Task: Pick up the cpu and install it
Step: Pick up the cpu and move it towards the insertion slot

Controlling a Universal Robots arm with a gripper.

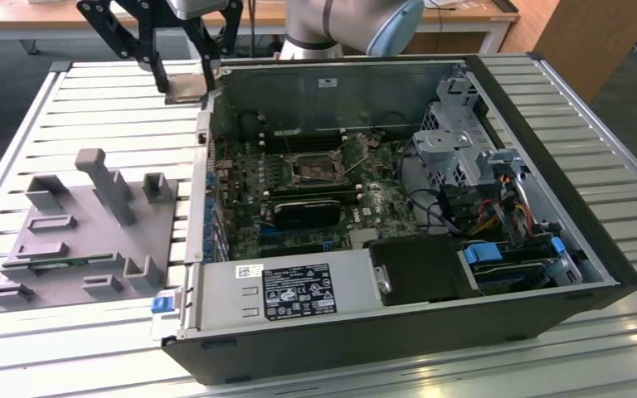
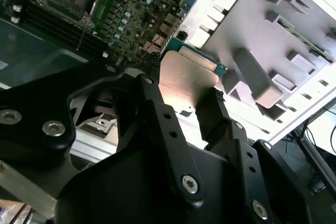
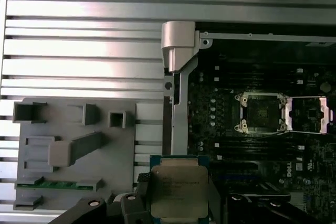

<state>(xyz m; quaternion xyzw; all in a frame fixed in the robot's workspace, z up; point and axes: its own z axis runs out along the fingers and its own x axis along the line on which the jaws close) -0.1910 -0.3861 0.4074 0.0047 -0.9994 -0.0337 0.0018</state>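
The end effector (image 1: 186, 81) is closed on the cpu (image 1: 186, 89), its black fingers (image 2: 157, 114) pinching two opposite edges; the cpu hangs in the air above the computer case (image 1: 407, 332), over the far corner of its wall on the exterior view's left; faint print marks the cpu's metal top in the first wrist view (image 3: 178, 192); a white printed label (image 1: 296, 293) sits on the power supply (image 1: 285, 290) inside the case; the socket (image 3: 260, 114) on the case's motherboard (image 1: 296, 199) stands open; a grey holder plate (image 1: 86, 249) lies beside the case; the case rests on a slatted metal table (image 1: 109, 108); beyond the case stands a wooden panel (image 1: 584, 33).
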